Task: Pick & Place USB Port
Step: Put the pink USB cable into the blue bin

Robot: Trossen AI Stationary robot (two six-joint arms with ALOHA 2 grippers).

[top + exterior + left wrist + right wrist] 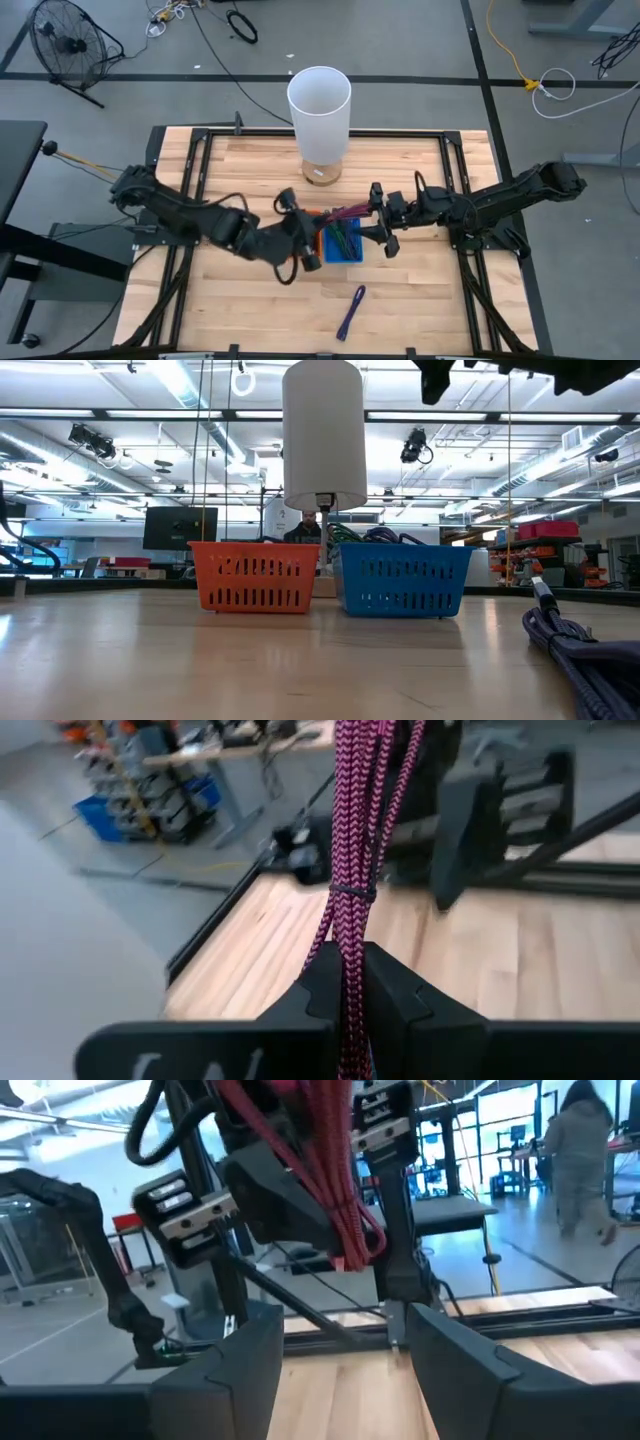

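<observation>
Left hand point(350, 982) pinching pink cable point(352, 850) above orange bin point(312, 243) and blue bin point(342, 243). Right hand point(345, 1345) wide, empty, facing it. Risk imo: dangling loop swings, snags bin rim or right fingers, lands outside on surface point(420, 290).

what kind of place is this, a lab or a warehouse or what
Probably a robotics lab in a large open workshop hall: a wooden table with two arms, workbenches with a monitor beyond it, and a floor fan beside loose cables on grey concrete.
</observation>
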